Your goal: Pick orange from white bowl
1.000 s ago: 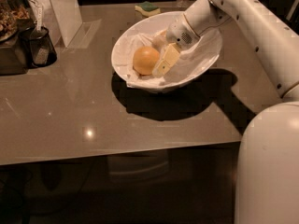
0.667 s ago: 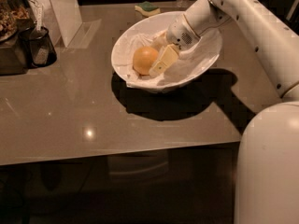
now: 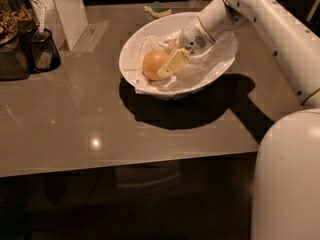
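Hand (image 3: 167,67) partly hiding orange (image 3: 151,61), inside white bowl (image 3: 131,45)

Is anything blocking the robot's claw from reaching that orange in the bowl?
Nothing visible does. The gripper is inside the white bowl, right against the orange. Only the cloth lining lies beneath them.

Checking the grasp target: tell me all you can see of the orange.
The orange is round, orange-yellow, smooth and slightly glossy, whole as far as shows. It sits on the white cloth inside the white bowl, left of centre. The hand is in the bowl, against its right side as seen, covering part of it.
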